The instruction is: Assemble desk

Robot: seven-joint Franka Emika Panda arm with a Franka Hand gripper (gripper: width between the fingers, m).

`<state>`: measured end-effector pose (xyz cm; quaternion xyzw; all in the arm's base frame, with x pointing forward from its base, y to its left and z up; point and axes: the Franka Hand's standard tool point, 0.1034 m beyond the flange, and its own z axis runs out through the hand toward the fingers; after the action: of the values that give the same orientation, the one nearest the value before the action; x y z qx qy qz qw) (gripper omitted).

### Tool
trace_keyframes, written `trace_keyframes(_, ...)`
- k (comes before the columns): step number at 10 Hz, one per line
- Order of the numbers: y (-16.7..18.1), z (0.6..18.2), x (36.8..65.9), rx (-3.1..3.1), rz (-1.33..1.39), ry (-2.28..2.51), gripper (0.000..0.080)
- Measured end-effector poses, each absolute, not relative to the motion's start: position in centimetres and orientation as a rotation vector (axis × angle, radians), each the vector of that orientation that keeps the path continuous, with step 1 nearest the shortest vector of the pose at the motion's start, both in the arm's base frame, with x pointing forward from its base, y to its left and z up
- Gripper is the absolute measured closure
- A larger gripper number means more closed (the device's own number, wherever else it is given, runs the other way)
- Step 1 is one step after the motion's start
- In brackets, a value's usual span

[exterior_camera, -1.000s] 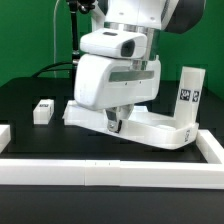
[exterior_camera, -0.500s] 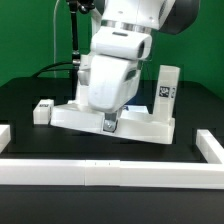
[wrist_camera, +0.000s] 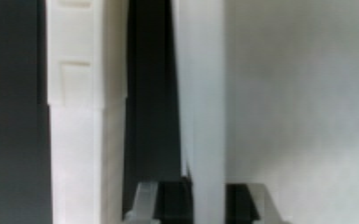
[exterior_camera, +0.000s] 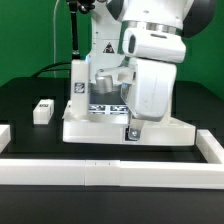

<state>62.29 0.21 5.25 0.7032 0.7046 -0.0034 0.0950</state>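
Now the gripper (exterior_camera: 130, 132) is clamped on the top (exterior_camera: 95, 130) at its near rim; its long axis runs crosswise beneath; spare leg (exterior_camera: 42, 110) sits apart, past the top's legged end.

The arm (exterior_camera: 152, 62) reached down from above, its bulky white wrist leaning toward the exterior view's right. The gripper (exterior_camera: 131, 131) pointed straight down, with both fingers (wrist_camera: 153, 205) pinched together on the thin edge of the desk top (exterior_camera: 90, 128).
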Motion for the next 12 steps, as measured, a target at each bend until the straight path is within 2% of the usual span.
trace_keyframes(4, 0.7, 4.9, 62.1, 2.191, -0.027, 1.992, 0.0742)
trace_keyframes(7, 3.0, 3.5, 63.7, 2.285, -0.063, 1.884, 0.0741)
trace_keyframes(12, 3.1, 2.7, 64.4, 2.209, -0.076, 1.929, 0.0741)
